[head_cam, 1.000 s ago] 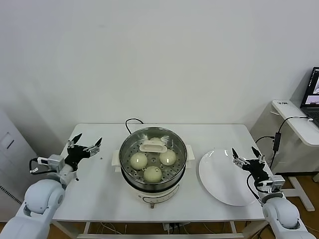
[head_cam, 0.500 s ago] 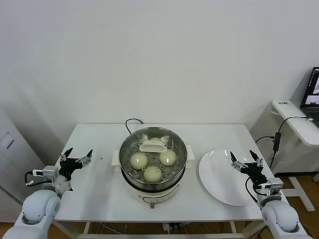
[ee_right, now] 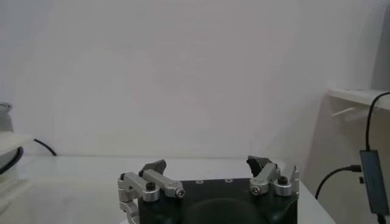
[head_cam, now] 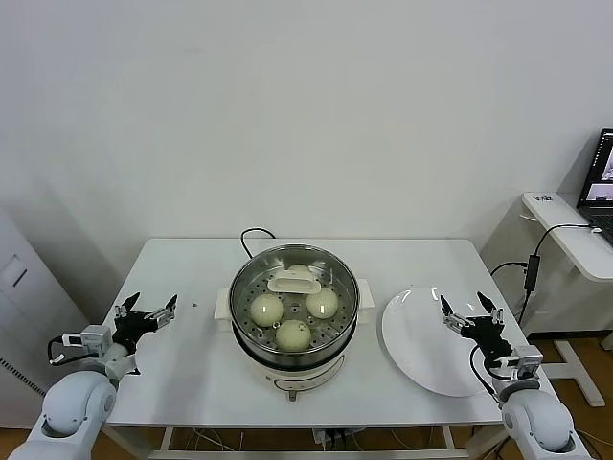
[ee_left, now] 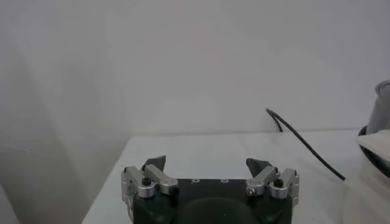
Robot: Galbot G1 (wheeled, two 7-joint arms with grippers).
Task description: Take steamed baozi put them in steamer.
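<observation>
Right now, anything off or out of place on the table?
Nothing stands out. The baozi sit in the upright steamer, around a white handle-like piece. The plate beside it is bare. Left pincer and right pincer are open, empty, at the table's sides.

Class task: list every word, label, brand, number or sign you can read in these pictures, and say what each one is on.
None can be read.
Steamer: small marks on the front of its white base, too small to read.
Laptop at the far right edge: its screen is lit, content too small to read.
Plate, table and wall: no writing visible.
</observation>
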